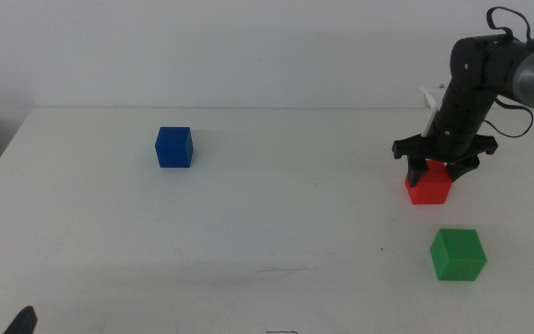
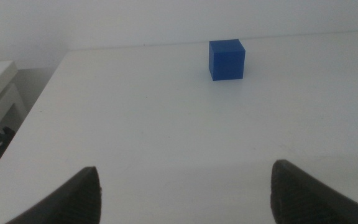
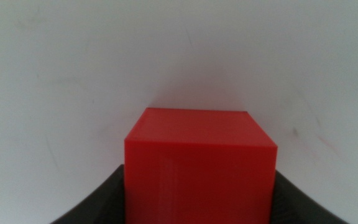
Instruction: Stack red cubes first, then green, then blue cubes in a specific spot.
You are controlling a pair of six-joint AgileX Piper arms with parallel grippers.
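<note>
Straddling the matte red cube (image 3: 199, 165), my right gripper (image 1: 444, 169) has a jaw touching each side face; whether it grips, I cannot tell. The cube sits flat, no long axis. My left gripper (image 2: 185, 193) waits open, blue cube (image 2: 227, 60) ahead.

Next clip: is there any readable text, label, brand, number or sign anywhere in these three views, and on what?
None. No readable text in any view.
Red cube: plain faces; the right tool stands around it.
Green cube: plain faces.
Blue cube: plain faces.
Table: bare white, no markings that read as text.
Left tool: open, dark, unmarked, waiting at the near left corner of the table.
</note>
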